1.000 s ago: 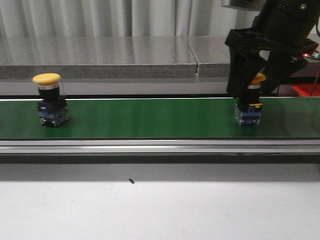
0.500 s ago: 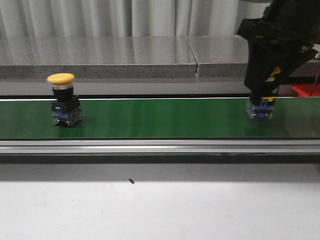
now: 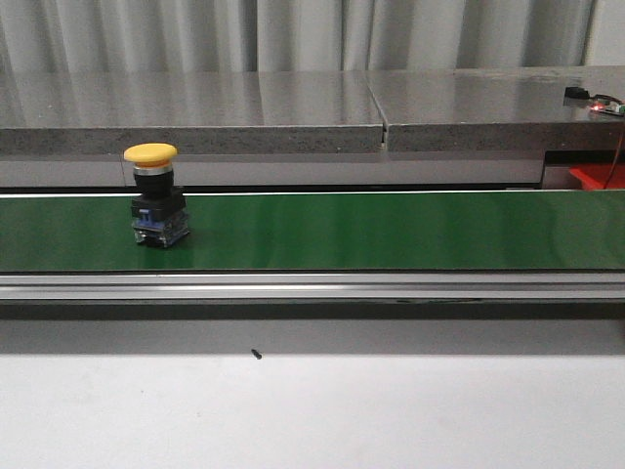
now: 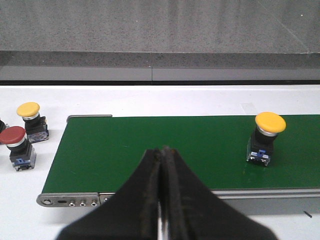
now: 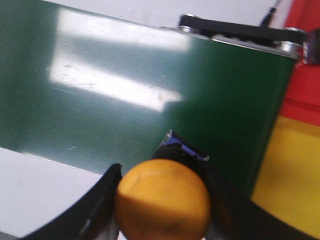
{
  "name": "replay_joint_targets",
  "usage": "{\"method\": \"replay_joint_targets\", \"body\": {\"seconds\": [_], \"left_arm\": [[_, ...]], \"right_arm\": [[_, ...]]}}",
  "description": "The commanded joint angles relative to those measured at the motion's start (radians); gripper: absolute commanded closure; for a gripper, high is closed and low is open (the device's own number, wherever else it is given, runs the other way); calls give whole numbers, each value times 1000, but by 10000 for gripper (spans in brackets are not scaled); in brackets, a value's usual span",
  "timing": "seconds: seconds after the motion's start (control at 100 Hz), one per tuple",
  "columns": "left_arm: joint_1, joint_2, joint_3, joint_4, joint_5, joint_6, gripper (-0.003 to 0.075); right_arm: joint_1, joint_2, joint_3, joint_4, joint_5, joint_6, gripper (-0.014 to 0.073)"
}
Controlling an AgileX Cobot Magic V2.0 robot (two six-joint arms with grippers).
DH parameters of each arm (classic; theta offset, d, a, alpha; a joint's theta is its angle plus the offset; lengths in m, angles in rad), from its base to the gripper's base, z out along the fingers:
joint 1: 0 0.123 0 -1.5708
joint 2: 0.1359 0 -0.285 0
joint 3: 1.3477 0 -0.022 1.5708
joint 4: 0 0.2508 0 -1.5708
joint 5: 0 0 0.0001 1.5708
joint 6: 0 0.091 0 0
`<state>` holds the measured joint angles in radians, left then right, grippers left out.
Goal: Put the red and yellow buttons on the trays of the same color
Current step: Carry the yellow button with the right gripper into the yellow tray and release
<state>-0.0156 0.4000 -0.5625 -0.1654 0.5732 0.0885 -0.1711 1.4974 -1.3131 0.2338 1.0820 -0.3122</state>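
A white surface (image 3: 312,410) fills the near part of the front view, bare apart from a small dark speck (image 3: 256,354) just left of the middle. Beyond it a green conveyor belt (image 3: 391,230) runs from left to right, edged on its near side by a grey metal rail (image 3: 312,286). One yellow button (image 3: 155,195) stands upright on the belt, toward its left end. In the left wrist view the belt stops short of the white surface's end, and there a second yellow button (image 4: 31,121) and a red button (image 4: 17,147) stand upright on the white surface, just beside each other. Behind the belt runs a grey speckled ledge (image 3: 195,112).
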Motion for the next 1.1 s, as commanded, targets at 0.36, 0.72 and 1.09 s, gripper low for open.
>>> {"method": "replay_joint_targets", "body": {"seconds": [0.36, 0.72, 1.09], "left_arm": [[-5, 9, -27, -17, -72, 0, 741], [-5, 9, -27, -17, -72, 0, 741], [-5, 9, -27, -17, -72, 0, 741]], "right_arm": [[-276, 23, -33, 13, -100, 8, 255], [-306, 251, -33, 14, -159, 8, 255], [-307, 346, -33, 32, -217, 8, 255]]}}
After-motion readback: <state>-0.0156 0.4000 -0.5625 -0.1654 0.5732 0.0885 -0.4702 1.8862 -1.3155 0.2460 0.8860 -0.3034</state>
